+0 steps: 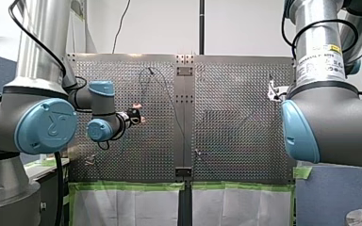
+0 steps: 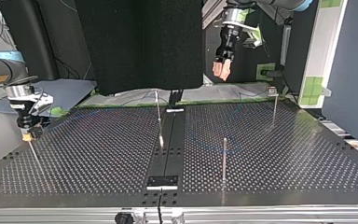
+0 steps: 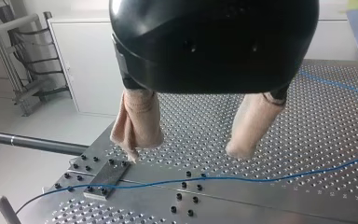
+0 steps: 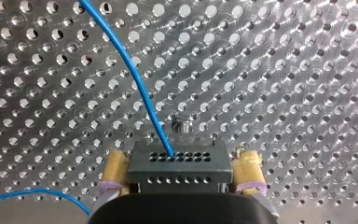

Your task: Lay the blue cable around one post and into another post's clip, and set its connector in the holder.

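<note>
Running thin and blue across the table (image 3: 317, 116), the cable (image 4: 135, 77) ends in a dark holed connector (image 4: 177, 171) pinched by the right gripper's (image 4: 181, 162) yellow pads (image 4: 114, 164) near the table; the left gripper (image 3: 191, 140) hangs higher, fingers (image 3: 137, 121) spread.

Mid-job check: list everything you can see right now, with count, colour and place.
blue cable: one, blue, lying across the table and ending in the connector.
connector: one, grey, clamped between my right gripper's pads, low over the table.
metal posts: at least three, silver, upright on the table; the far one at the top view's right carries a clip.
mounting plates: two, grey, bolted to the table, with the cable lying across one.
perforated table: one, silver.
green tape: strips along the table's near edge in the front view.
left gripper: black, beige pads, open, raised above the table.
right gripper: yellow pads, shut on the connector.
</note>
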`<action>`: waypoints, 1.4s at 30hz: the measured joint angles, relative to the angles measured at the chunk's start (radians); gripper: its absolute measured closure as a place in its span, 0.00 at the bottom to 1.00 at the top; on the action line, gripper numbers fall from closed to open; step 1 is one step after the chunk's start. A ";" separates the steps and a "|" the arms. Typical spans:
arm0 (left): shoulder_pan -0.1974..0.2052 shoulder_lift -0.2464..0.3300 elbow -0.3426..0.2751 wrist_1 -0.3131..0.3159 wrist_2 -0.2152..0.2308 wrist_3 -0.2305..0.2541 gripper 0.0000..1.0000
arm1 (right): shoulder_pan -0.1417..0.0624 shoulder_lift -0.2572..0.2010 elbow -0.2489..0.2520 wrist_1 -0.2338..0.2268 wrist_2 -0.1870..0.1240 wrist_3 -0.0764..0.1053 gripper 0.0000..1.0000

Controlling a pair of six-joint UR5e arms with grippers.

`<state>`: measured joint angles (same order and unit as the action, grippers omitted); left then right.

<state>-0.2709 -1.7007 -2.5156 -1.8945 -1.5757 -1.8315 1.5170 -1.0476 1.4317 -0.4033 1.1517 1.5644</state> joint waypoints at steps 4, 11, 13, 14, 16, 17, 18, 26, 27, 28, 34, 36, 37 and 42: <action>0.003 0.000 -0.001 -0.001 0.001 0.000 0.00 | 0.000 0.000 0.000 0.002 -0.001 -0.001 0.00; 0.008 0.000 -0.003 -0.002 0.001 0.000 0.00 | 0.000 0.000 0.000 0.005 0.003 -0.001 0.00; 0.009 0.000 -0.003 -0.002 0.001 0.000 0.00 | 0.000 0.000 0.000 0.005 0.004 -0.001 0.00; 0.011 0.000 -0.003 -0.002 0.001 0.000 0.00 | -0.001 0.000 0.000 0.005 0.005 -0.001 0.00; 0.012 0.000 -0.003 -0.002 0.001 0.000 0.00 | -0.001 0.000 0.000 0.005 0.005 -0.001 0.00; 0.013 0.000 -0.003 -0.002 0.001 0.000 0.00 | -0.001 0.000 0.000 0.005 0.005 -0.001 0.00; 0.014 0.000 -0.003 -0.002 0.001 0.000 0.00 | -0.001 0.000 0.000 0.006 0.005 -0.001 0.00; 0.020 0.000 -0.004 -0.002 0.002 0.000 0.00 | -0.001 0.000 0.000 0.007 0.014 -0.001 0.00; 0.021 0.000 -0.004 -0.002 0.002 0.000 0.00 | -0.001 0.000 0.000 0.007 0.016 -0.001 0.00; 0.022 0.000 -0.004 -0.002 0.002 0.000 0.00 | -0.001 0.000 0.000 0.007 0.019 -0.001 0.00; 0.024 0.000 -0.005 -0.002 0.003 0.000 0.00 | -0.001 0.000 0.000 0.007 0.031 -0.001 0.00; 0.024 0.000 -0.005 -0.002 0.003 0.000 0.00 | -0.001 0.000 0.000 0.007 0.036 -0.001 0.00; 0.024 0.000 -0.005 -0.002 0.003 0.000 0.00 | -0.001 0.000 0.000 0.007 0.039 -0.001 0.00; 0.026 0.000 -0.007 -0.002 0.003 0.000 0.00 | -0.001 0.000 0.000 0.010 0.047 -0.001 0.00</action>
<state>-0.2450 -1.7009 -2.5225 -1.8962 -1.5730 -1.8315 1.5163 -1.0473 1.4319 -0.3935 1.1983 1.5634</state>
